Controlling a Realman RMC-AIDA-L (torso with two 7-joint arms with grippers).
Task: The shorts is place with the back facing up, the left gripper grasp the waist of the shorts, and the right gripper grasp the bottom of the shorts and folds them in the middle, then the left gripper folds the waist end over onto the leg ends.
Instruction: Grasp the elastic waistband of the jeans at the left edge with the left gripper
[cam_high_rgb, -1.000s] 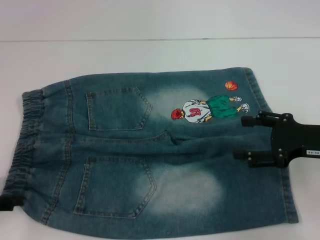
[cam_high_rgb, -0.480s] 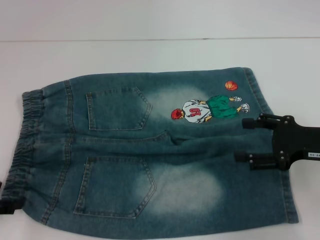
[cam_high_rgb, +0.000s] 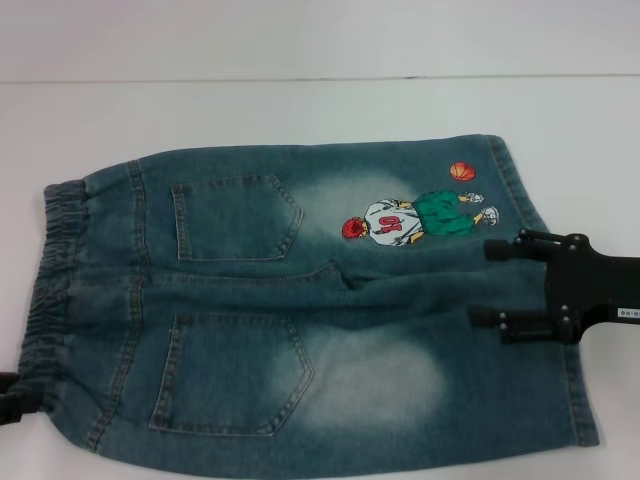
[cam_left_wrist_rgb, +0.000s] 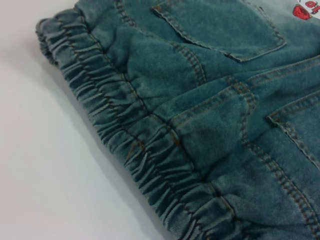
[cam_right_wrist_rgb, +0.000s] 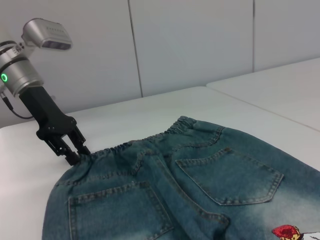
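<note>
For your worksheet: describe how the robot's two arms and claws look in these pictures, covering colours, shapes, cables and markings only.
The left claw is black with two fingers, on a black wedge-shaped mount below a silver cylindrical wrist with a green ring light, a grey camera box and a thin black cable. The right claw is black too, a flat plate with two prongs, small screws and a small white printed label.

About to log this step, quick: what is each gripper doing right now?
Left gripper: at the waist corner of the shorts; grip cannot be told.
Right gripper: open over the leg ends, holding nothing.
</note>
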